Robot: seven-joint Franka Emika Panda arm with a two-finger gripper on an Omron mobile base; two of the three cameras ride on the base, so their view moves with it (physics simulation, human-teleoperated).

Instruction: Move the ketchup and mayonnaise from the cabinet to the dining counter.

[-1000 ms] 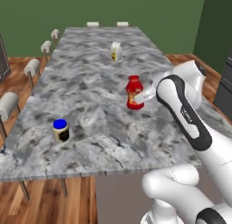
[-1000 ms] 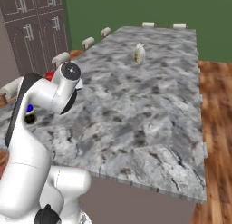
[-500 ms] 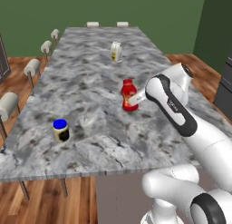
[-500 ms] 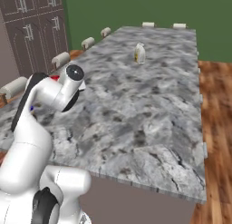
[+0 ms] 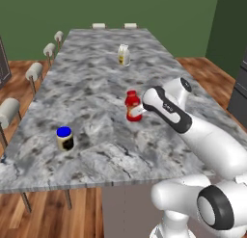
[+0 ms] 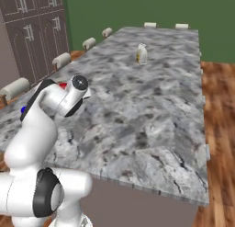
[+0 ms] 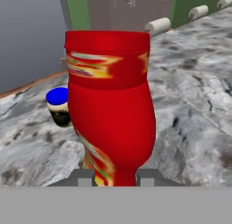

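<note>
1. While the gripper [image 5: 137, 110] stays clamped nearly shut on the ketchup [image 5: 132, 106], the bottle has come down and slightly left across the dining counter [image 5: 96, 78] over the past second; in the left base view its base now appears to meet the stone, though contact cannot be confirmed.

2. Seen from the hand view, the ketchup [image 7: 110, 105] sits squarely between the fingertips [image 7: 84, 177], which pinch its narrow waist, its cap end pointing to 12 o'clock in that picture. In the left base view the bottle stands upright, cap up, long axis vertical.

3. Judged from this, the bottle is still being lowered and must be set down before the release; letting go too early could tip a tall, narrow bottle.

4. At about 8 o'clock from the ketchup, well apart from it, the mayonnaise [image 5: 64, 138] stands upright on the same counter, blue lid up. With it already delivered, the task looks close to done.

5. Farther along the counter, at 12 o'clock from the ketchup, a small cream carton [image 5: 124, 55] stands alone.

6. Beyond, round-cushioned stools [image 5: 34, 71] line the counter's left side, and the right base view shows brownish panelled cabinet doors [image 6: 32, 33] against the far wall.
</note>
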